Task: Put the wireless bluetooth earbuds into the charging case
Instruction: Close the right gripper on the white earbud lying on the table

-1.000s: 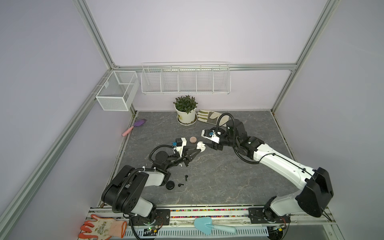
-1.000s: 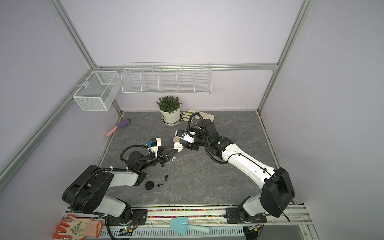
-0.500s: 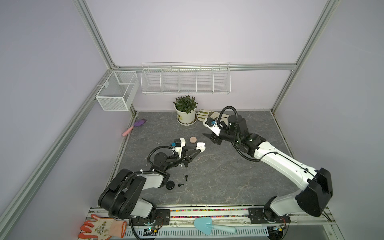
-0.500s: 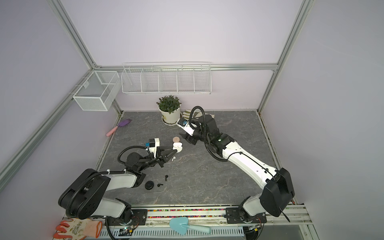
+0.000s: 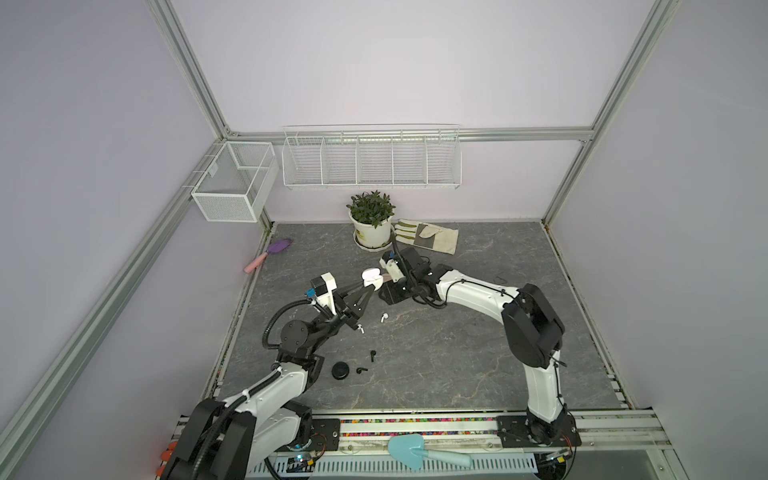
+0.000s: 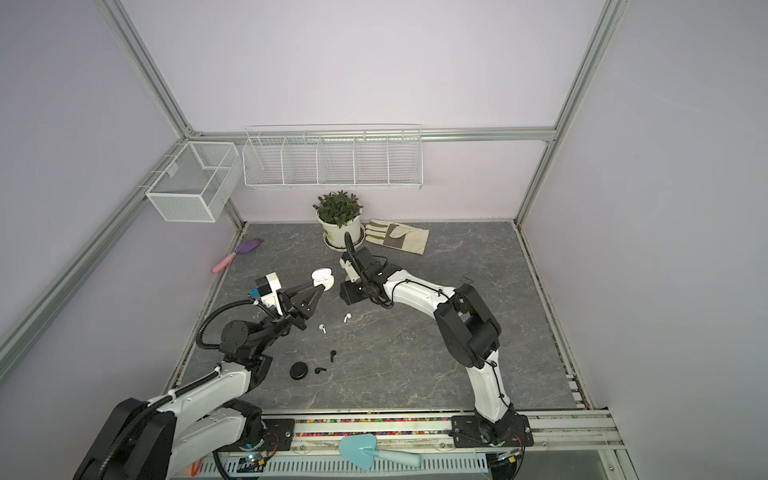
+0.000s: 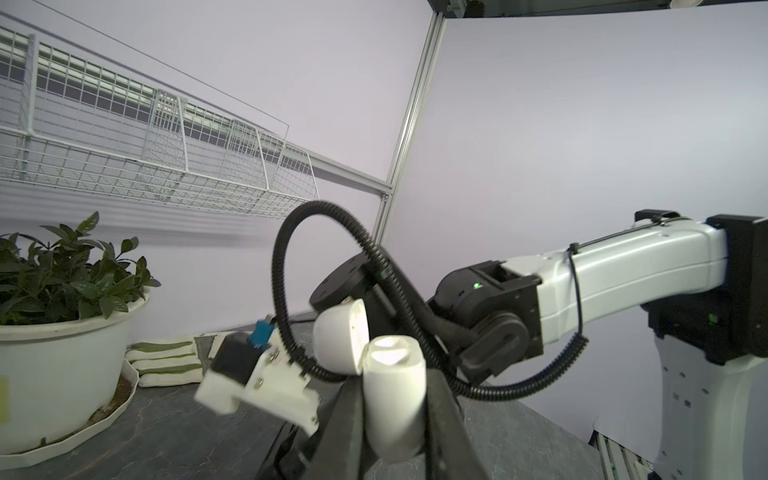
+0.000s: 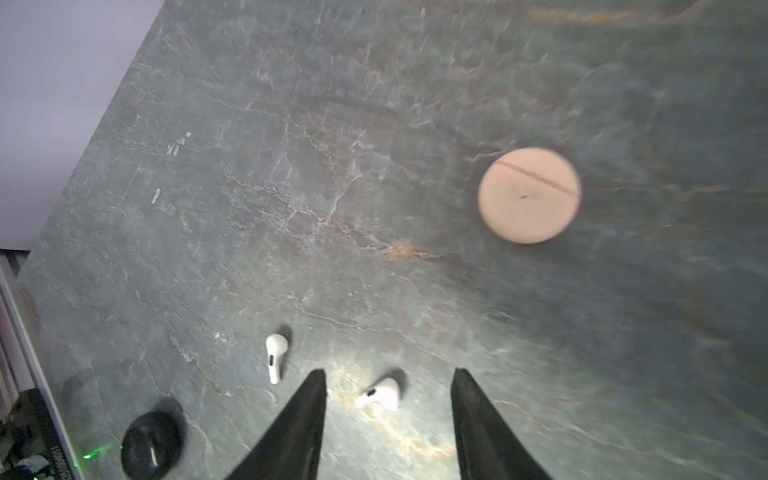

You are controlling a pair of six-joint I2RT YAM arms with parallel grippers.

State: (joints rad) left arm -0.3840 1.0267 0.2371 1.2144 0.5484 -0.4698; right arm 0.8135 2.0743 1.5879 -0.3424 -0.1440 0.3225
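White charging case (image 7: 395, 399), white earbuds (image 8: 275, 361), black earbuds (image 5: 372, 355), peach round case (image 8: 528, 194), grey veined tabletop (image 5: 457, 353)

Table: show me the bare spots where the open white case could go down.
Free: the table between the right arm and its right edge; the front strip past the black earbuds; between purple trowel and plant pot. Crowded: the middle, around white earbuds, black case.

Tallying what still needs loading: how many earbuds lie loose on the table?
4. Two white ones mid-table: right white earbud, left white earbud. Two black beside the black case: farther black earbud, nearer black earbud. Others may hide inside the held white case.
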